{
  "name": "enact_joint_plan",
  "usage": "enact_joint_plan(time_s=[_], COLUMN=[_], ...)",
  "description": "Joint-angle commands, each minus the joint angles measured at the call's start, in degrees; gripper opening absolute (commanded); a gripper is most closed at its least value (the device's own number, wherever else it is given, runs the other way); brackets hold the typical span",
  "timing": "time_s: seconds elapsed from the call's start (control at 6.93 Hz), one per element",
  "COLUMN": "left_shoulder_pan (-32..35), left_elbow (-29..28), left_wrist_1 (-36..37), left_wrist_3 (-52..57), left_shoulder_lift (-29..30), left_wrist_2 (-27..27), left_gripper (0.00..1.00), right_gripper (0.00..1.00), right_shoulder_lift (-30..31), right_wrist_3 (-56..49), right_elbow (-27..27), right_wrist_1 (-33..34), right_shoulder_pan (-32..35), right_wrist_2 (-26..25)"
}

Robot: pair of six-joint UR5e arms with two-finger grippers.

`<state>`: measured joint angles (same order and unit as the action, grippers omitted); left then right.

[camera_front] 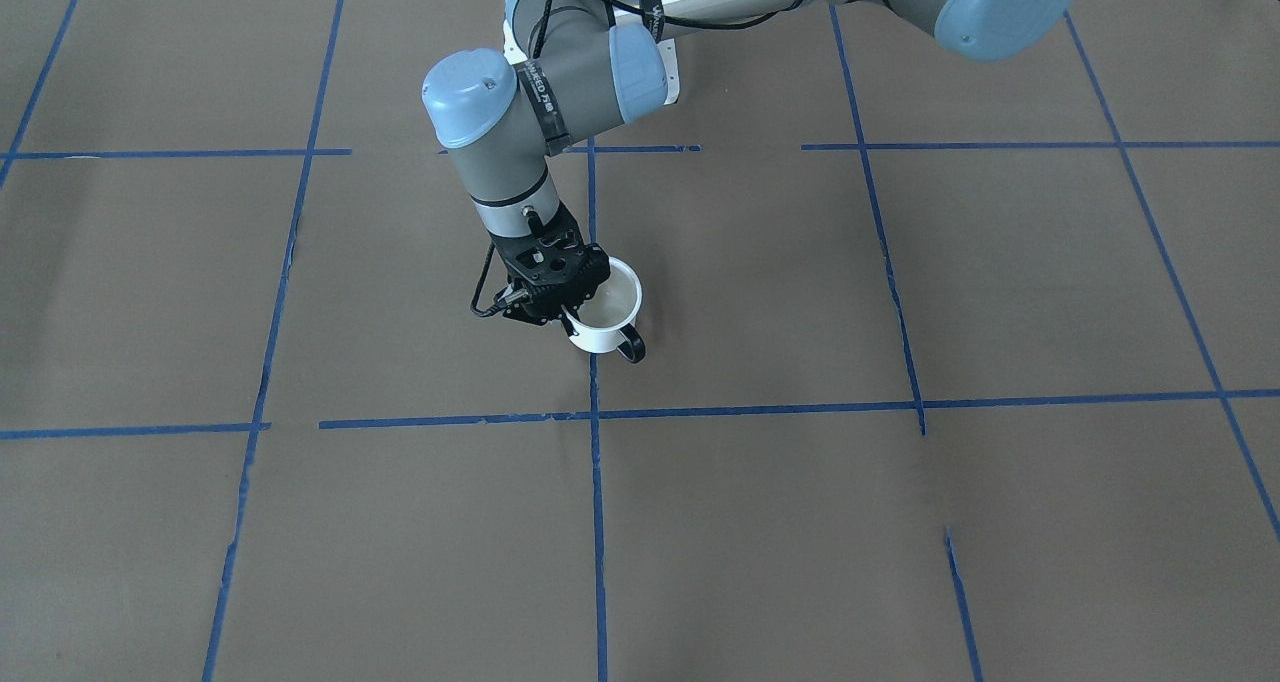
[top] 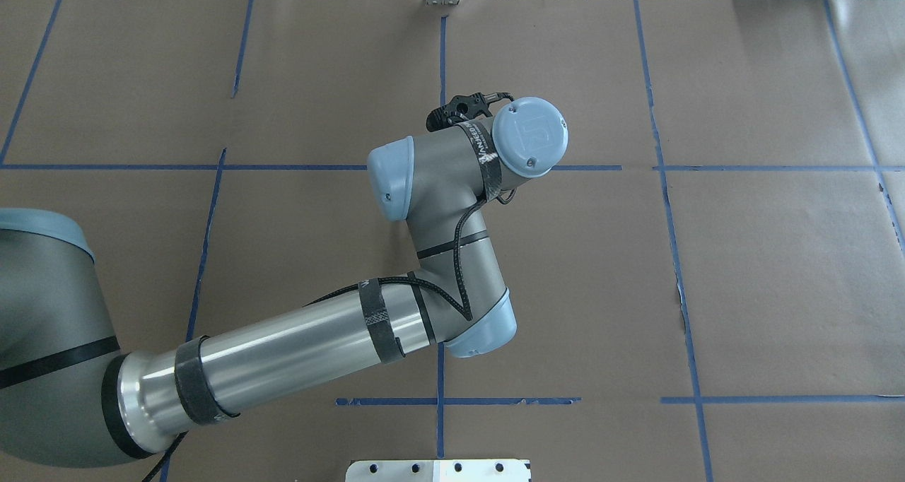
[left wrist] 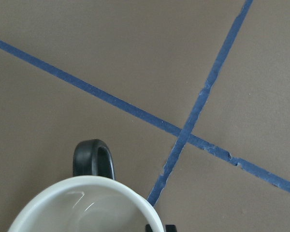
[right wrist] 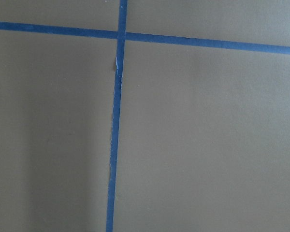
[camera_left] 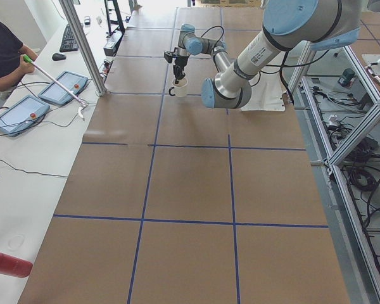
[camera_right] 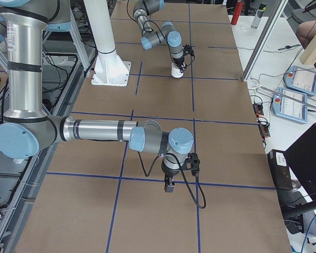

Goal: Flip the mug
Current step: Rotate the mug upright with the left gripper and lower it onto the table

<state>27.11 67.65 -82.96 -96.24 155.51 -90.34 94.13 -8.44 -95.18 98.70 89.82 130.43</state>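
Bare table lies open on every side of the left gripper. Only the mug stands right at its fingertips (handle on the far side).

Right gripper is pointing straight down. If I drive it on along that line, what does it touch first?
The brown table paper, close to a blue tape line; nothing else shows beneath the right gripper. How high it hangs is unclear.

Brown paper covers the worktop, ruled into large squares by blue tape lines. A white bench carrying a keyboard runs along its far edge, brightly lit.
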Motion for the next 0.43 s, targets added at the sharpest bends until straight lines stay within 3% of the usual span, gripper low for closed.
enact_joint_plan(time_s=[0.0,0.29], left_shoulder_pan=[-0.74,-1.18], left_elbow=[-0.23,-0.32], left_wrist_1=[-0.01,-0.28], left_wrist_3=[2.44,2.64], left_shoulder_lift=[0.32,0.15], left_wrist_2=[3.75,3.85], left_gripper=[0.00,0.00], right_gripper=[1.00,1.00], right_shoulder_lift=[0.00,0.00], right_wrist_3=[0.00,0.00], right_elbow=[0.00,0.00], right_wrist_1=[0.00,0.00], right_shoulder_pan=[0.00,0.00], right_wrist_2=[0.00,0.00])
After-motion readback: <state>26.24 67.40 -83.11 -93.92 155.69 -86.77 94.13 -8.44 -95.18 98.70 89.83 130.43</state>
